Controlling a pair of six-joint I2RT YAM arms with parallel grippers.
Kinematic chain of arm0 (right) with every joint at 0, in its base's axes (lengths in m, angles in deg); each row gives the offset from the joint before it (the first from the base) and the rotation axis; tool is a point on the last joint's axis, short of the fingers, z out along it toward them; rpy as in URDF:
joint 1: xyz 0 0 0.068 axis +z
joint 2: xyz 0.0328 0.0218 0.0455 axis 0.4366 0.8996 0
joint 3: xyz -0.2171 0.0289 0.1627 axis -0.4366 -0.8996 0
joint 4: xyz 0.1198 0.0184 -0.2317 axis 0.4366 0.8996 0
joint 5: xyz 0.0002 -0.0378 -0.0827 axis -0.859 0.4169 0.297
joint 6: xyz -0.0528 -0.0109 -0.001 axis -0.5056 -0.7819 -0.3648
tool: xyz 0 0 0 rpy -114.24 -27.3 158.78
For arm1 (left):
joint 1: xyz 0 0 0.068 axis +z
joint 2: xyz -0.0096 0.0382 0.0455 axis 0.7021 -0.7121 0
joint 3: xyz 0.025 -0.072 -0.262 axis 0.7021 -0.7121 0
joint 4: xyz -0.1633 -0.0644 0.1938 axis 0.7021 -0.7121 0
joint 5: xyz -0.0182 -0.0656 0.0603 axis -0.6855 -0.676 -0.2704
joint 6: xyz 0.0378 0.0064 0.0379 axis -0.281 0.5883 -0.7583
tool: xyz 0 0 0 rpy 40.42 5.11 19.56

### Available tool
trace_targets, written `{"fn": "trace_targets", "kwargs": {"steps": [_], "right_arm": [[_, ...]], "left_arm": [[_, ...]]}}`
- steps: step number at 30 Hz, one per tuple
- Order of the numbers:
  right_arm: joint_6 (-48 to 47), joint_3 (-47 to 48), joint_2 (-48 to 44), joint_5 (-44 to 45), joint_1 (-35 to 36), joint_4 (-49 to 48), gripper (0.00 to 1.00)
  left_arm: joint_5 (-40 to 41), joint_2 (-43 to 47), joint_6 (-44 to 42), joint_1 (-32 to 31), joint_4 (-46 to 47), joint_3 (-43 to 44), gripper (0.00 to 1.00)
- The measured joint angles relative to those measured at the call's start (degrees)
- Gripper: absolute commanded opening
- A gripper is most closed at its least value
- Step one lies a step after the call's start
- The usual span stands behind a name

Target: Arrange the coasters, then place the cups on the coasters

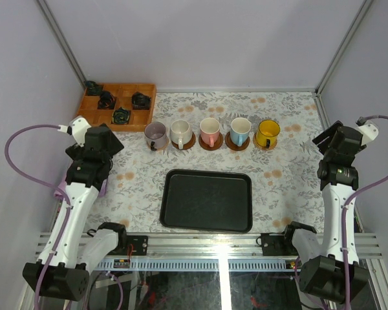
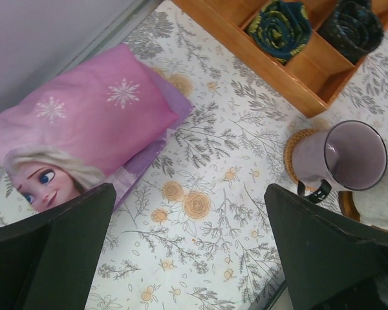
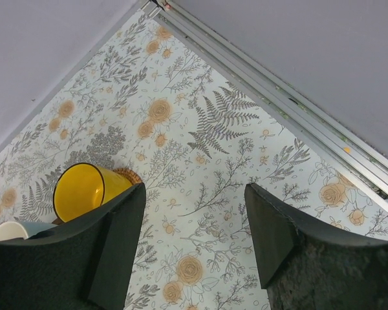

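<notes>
Pale walls close in a surface under a flowered cloth. Five cups stand in a row near its far edge, each on its own brown coaster [image 1: 189,143]: the mauve cup [image 1: 156,135], cream cup [image 1: 180,132], pink-handled cup [image 1: 210,131], blue cup [image 1: 240,130] and yellow cup [image 1: 268,132]. A black tray [image 1: 207,200] lies at the middle, toward the near edge. A wooden box [image 1: 118,105] sits in the far left corner. The left tool [image 2: 191,245] hangs by the left edge, spread wide and empty. The right tool [image 3: 194,239] hangs by the right edge, its fingers apart with nothing between them.
</notes>
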Motion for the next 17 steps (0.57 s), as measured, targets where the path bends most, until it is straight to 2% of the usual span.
{"fn": "trace_targets", "kwargs": {"steps": [17], "right_arm": [[-0.2,-0.1,-0.4,-0.7,0.0,-0.1,0.73]], "left_arm": [[7.9,1.0,5.7,0.0,-2.1,-0.2,1.00]]}}
